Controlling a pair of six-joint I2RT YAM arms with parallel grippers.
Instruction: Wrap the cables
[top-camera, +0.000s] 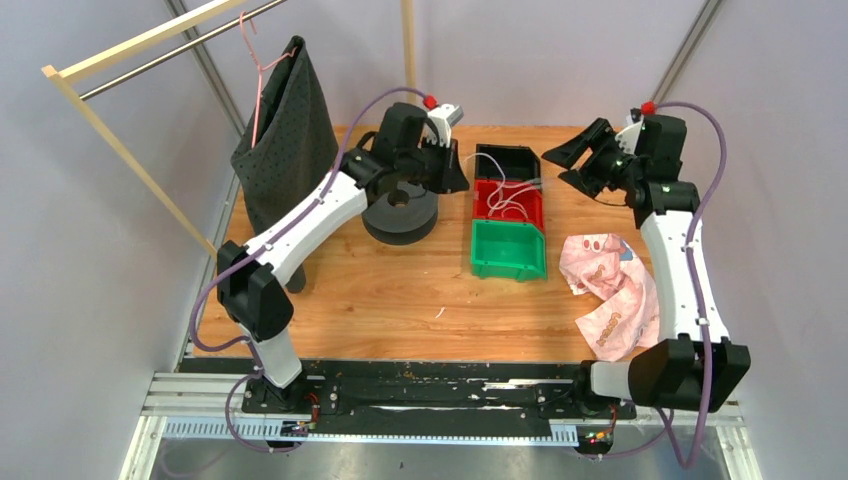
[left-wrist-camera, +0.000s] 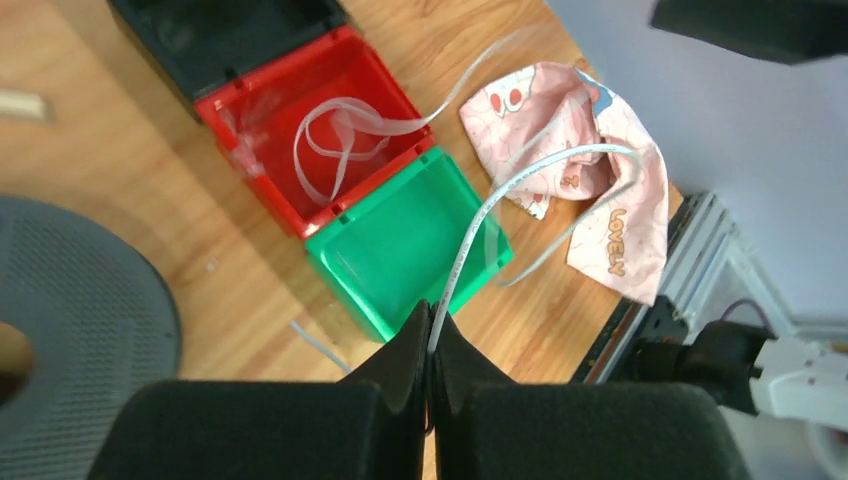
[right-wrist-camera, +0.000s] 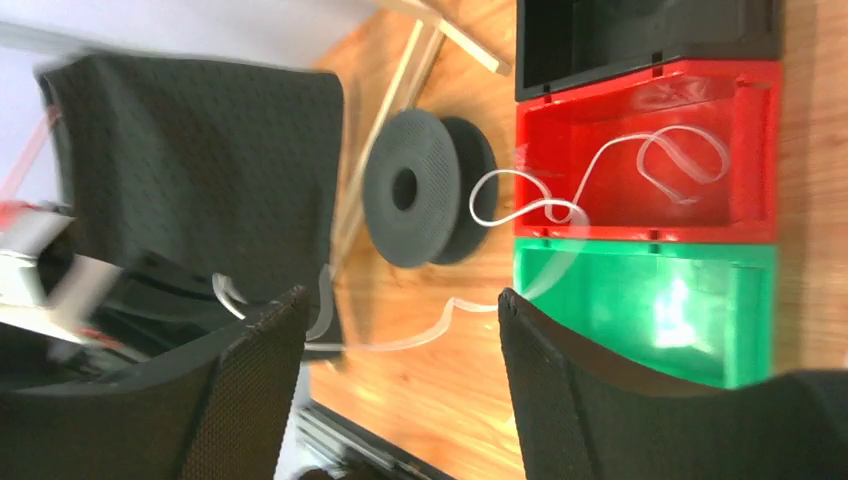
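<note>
The cable (left-wrist-camera: 468, 245) is a thin, limp white wire. Its loose loops lie in the red bin (left-wrist-camera: 390, 85), and one strand climbs out, arcs above the green bin (left-wrist-camera: 400, 250) and runs into my left gripper (left-wrist-camera: 430, 330), whose fingers are pressed together, pinching it. It looks smooth, blurring to pale ribbons where it is out of focus. My right gripper (right-wrist-camera: 400, 300) hangs with its textured black fingers spread wide, holding nothing. The bins are hard plastic, in a row with a black bin (left-wrist-camera: 230, 30), on a wooden table (left-wrist-camera: 120, 160). A dark perforated spool (left-wrist-camera: 80, 300) sits near them, and a crumpled pink printed cloth (left-wrist-camera: 600, 180) lies on the other side.
</note>
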